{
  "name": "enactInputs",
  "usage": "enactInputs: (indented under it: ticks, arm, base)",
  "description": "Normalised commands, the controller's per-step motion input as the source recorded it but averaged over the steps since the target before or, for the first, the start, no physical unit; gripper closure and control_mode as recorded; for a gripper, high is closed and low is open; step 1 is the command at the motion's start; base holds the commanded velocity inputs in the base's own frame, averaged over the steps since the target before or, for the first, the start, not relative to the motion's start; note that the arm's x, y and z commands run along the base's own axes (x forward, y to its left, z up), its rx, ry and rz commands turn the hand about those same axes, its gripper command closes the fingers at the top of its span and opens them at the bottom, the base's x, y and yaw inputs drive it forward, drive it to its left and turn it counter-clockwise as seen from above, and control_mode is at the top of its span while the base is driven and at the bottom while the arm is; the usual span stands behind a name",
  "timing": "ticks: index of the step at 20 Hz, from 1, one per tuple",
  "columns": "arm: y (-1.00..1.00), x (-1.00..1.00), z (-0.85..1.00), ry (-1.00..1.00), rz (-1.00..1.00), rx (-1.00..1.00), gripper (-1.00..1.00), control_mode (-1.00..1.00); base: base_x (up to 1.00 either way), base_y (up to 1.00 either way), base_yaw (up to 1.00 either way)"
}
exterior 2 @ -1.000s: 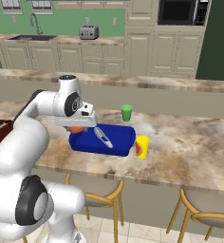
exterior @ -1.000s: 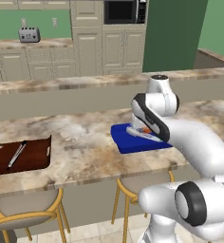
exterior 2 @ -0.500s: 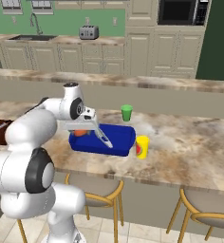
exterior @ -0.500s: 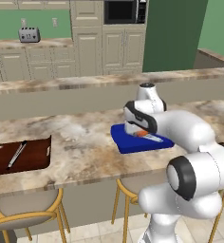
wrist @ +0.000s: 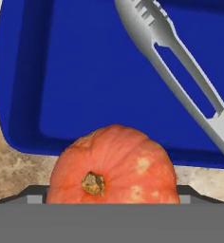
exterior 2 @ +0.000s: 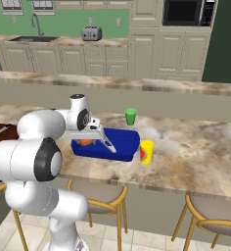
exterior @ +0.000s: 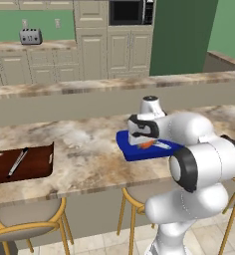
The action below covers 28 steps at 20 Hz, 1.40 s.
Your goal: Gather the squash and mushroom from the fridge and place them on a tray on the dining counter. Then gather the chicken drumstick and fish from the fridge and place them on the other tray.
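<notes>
Long dining counter with a beige-brown marbled stone tabletop (exterior: 84, 149) and raised back ledge carries everything. The white arm has swung in closer over it during the last second and folded down, so the hand is now lower over the bright blue rectangular shallow tray (exterior 2: 122, 142); base views look unshifted, so it is the arm that moved, not the base. Likely meaning: the squash is at its drop point and release is the step in hand, mushroom not yet on the tray. Dark reddish-brown tray with flared sides (exterior: 35, 164) sits well apart toward the left end of the tabletop, holding a slim silver object (exterior: 17, 162). Blue tray looks smooth, matte, hard plastic, raised rim; a grey metal slotted utensil (wrist: 180, 71) lies inside it. Yellow cup (exterior 2: 146, 151) just beside the tray's edge, green cup (exterior 2: 130, 116) behind it. Round orange squash (wrist: 115, 163), ribbed, pale blotches, brown stem stub, sits at the gripper (exterior 2: 88, 139), over the tray's near rim. Cannot tell the jaw opening; tips hidden behind the squash.
</notes>
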Motion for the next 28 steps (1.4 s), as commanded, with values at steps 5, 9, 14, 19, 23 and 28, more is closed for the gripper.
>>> enactInputs:
  ticks: [5,9,14,19,23,28]
  arm:
    - [0.02,0.44,-0.23,0.0,0.0,0.0,1.0,-1.0]
    - [0.03,0.44,-0.23,0.0,0.0,0.0,1.0,-1.0]
    - [0.04,0.3,-0.25,0.0,0.0,0.0,1.0,-1.0]
    - [0.03,0.25,-0.32,0.0,0.0,0.0,1.0,-1.0]
    - [0.03,0.27,-0.35,0.0,0.0,0.0,1.0,-1.0]
    - [0.03,0.23,-0.38,0.0,0.0,0.0,1.0,-1.0]
  base:
    - [0.0,0.0,0.0]
    - [0.0,0.0,0.0]
    - [0.0,0.0,0.0]
    - [0.0,0.0,0.0]
    - [0.0,0.0,0.0]
    - [0.0,0.0,0.0]
